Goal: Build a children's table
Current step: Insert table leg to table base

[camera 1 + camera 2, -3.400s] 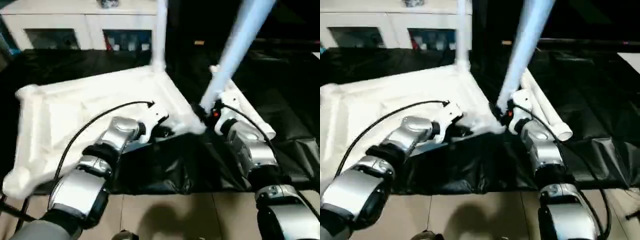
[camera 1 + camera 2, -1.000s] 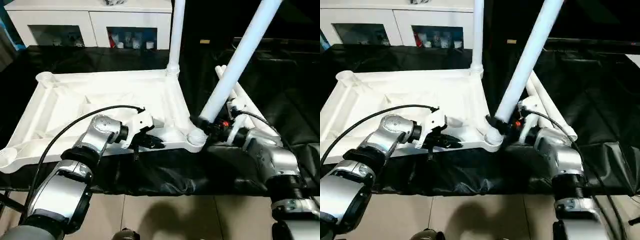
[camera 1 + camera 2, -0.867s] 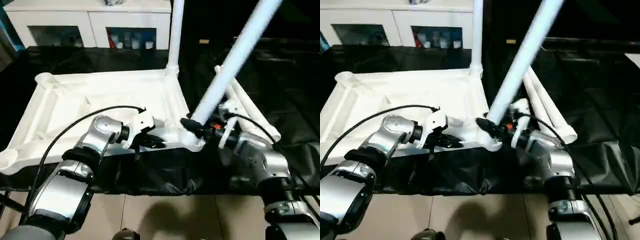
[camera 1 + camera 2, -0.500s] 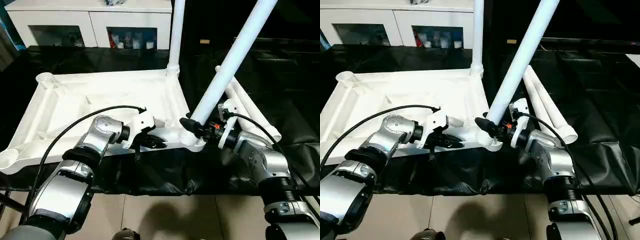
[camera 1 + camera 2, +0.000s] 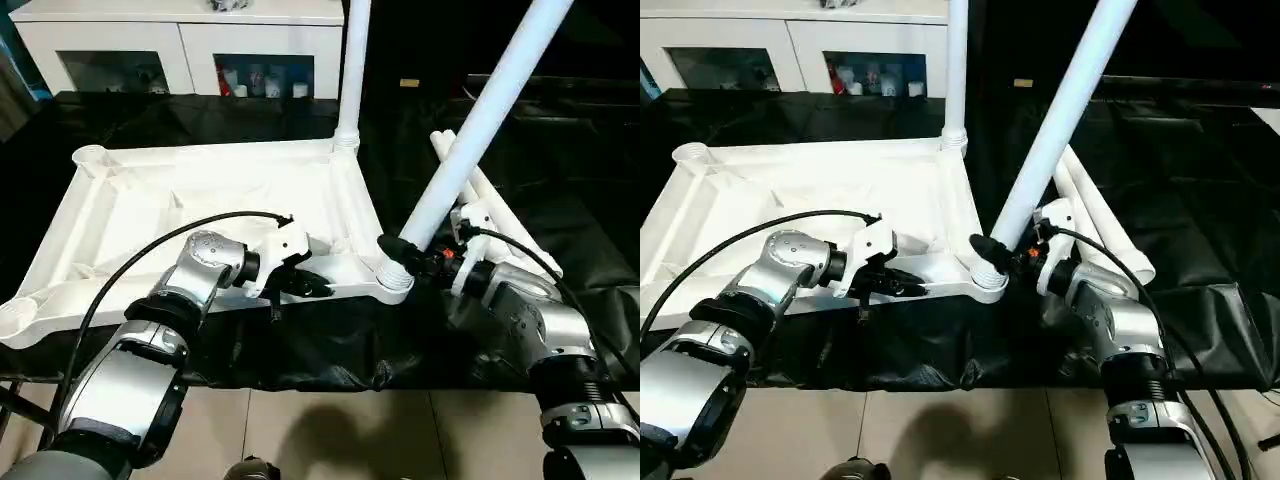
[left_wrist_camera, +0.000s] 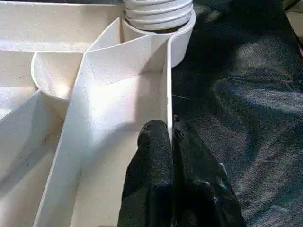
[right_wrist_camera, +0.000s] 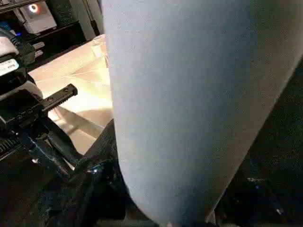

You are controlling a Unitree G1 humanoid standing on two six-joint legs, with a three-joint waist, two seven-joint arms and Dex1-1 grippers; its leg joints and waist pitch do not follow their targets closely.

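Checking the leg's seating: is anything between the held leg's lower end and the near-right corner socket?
Nothing visible. The right tool grips the slanted leg just above the socket, and the leg's end already meets it.

One white plastic rectangular tabletop (image 5: 200,215), turned ribbed side up, is counted. Four long white tubular legs are seen: one upright leg (image 5: 352,70) at the far corner socket, one slanted leg (image 5: 478,130) at the near corner socket, and two loose legs (image 5: 500,225) lying side by side on the black sheet (image 5: 580,200). One white glass-door cabinet (image 5: 180,45) is counted at the back. Two claws are counted, the left claw (image 5: 305,285) and the right claw (image 5: 400,255).
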